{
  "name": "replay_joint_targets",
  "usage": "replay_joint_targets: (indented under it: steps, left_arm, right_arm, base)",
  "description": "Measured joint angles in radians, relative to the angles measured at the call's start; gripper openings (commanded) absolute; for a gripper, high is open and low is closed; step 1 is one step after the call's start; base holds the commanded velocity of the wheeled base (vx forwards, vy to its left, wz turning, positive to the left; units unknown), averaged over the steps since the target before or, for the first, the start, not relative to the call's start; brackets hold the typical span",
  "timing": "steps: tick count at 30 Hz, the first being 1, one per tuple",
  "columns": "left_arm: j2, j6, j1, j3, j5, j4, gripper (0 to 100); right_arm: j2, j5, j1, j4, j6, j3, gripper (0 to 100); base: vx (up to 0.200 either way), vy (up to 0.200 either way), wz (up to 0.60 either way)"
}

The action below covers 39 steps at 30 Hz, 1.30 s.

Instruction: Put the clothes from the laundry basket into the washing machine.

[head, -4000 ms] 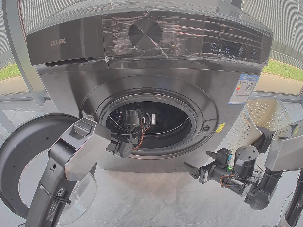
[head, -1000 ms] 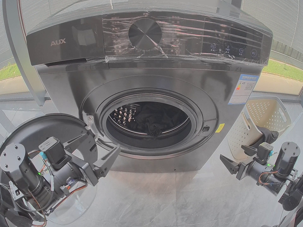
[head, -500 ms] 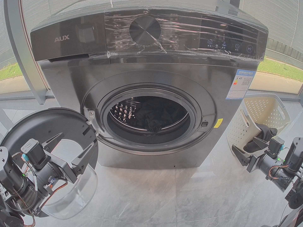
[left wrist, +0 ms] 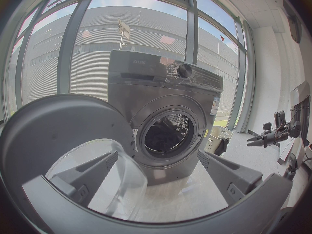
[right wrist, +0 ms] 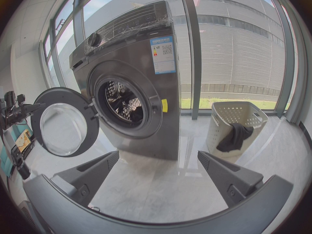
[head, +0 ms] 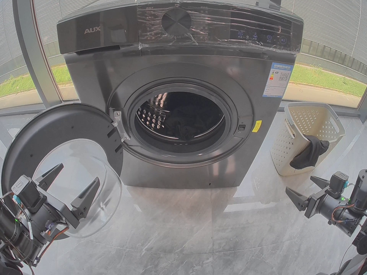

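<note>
While both are hanging well above the floor (head: 191, 226), the left gripper (head: 80, 171) is sitting in front of the open door (head: 57, 130), fingers spread, holding nothing. The right gripper (head: 299, 183) is hovering near the laundry basket (head: 284, 149), fingers also spread and empty. The basket is standing on the floor just beside the washing machine (head: 183, 63), at its right front corner. One dark garment (head: 310, 154) is hanging over the basket's near rim. More dark clothes (head: 189, 123) are lying inside the drum (head: 153, 116). The door is standing swung wide to the left.

Washing machine (head: 183, 62) bears a logo (head: 92, 30), blue label (head: 277, 80), yellow sticker (head: 257, 126).
</note>
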Motion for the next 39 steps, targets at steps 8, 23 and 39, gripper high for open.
replay_joint_targets:
  steps: [8,23,39]
  left_arm:
    - [-0.136,-0.001,0.02,0.007,-0.001,0.166,100]
    - [-0.576,-0.034,0.158,0.008,-0.03,0.652,100]
    - [-1.11,-0.033,0.511,0.007,-0.169,1.174,100]
  right_arm:
    - [-0.246,0.01,-0.006,0.294,-0.001,0.0,100]
    - [-0.931,-0.005,-0.123,0.861,-0.011,0.0,100]
    - [-1.349,-0.099,-0.249,1.148,-0.021,0.0,100]
  base:
    - [-0.175,0.0,0.0]
    - [0.0,0.0,0.0]
    - [0.0,0.0,0.0]
